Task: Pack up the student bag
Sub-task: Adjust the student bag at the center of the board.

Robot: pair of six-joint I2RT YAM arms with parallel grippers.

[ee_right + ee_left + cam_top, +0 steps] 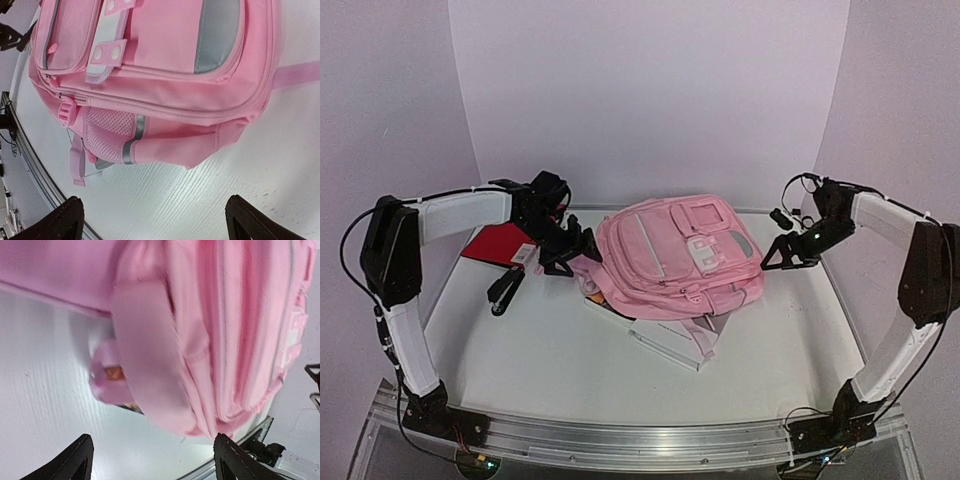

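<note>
White table [540, 350] with pale walls [650, 90] all around it. The student bag [680, 255] is big and pink and lies in the middle of the table, front side up, toward the back. It has a white flap with snaps and a gray patch on its front pocket. A mesh side pocket with a silver strip shows in the right wrist view.

A flat white book [670, 340] sticks out from under the near edge of the bag. A bit of orange [592, 297] peeks out under its left side. A red folder [498, 243] lies flat by the left wall, partly under the left arm. A small black thing [505, 290] lies near it; I cannot tell what it is.

The left claw [152, 462] is just beside the left side of the bag. Its fingers are spread wide and hold nothing. The right claw [155, 220] is just beside the right side of the bag. Its fingers are spread wide too, with only bare table between them.
</note>
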